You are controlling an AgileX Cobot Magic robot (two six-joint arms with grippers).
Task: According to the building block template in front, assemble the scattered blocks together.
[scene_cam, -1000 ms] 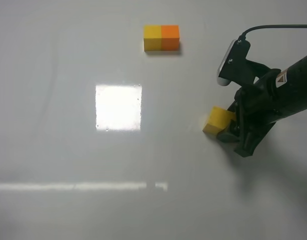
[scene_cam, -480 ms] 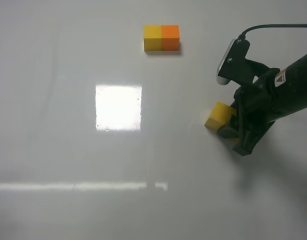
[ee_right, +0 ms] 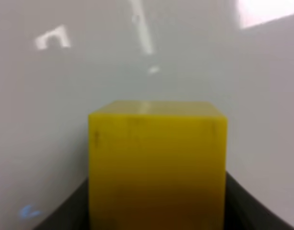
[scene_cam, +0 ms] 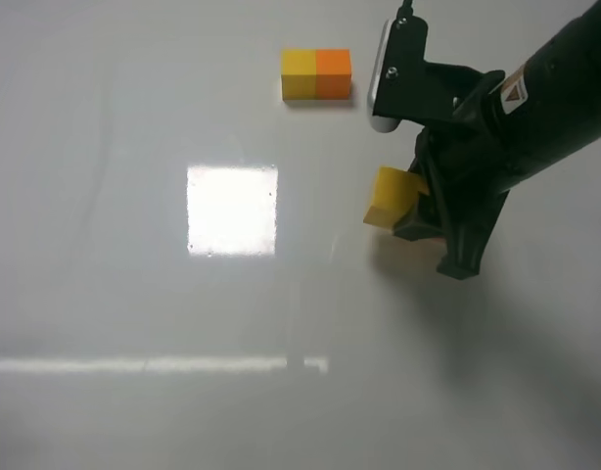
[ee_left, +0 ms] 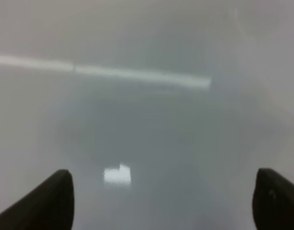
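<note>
The template bar (scene_cam: 316, 74), yellow half on the left and orange half on the right, lies at the far middle of the white table. My right gripper (scene_cam: 414, 211) is shut on the yellow cube (scene_cam: 389, 200) and holds it above the table, near and right of the template. In the right wrist view the yellow cube (ee_right: 156, 163) fills the space between the dark fingers (ee_right: 235, 201). The orange cube is not in view. My left gripper (ee_left: 166, 201) shows only in the left wrist view, open and empty over bare table.
The white table (scene_cam: 134, 294) carries a bright square glare patch (scene_cam: 232, 210) left of the cube and a glare stripe (scene_cam: 154, 365) nearer the front. The right arm (scene_cam: 545, 98) reaches in from the upper right.
My right gripper has lifted the yellow cube off the table and carried it to the left and farther back, toward the template. The template has not moved.
</note>
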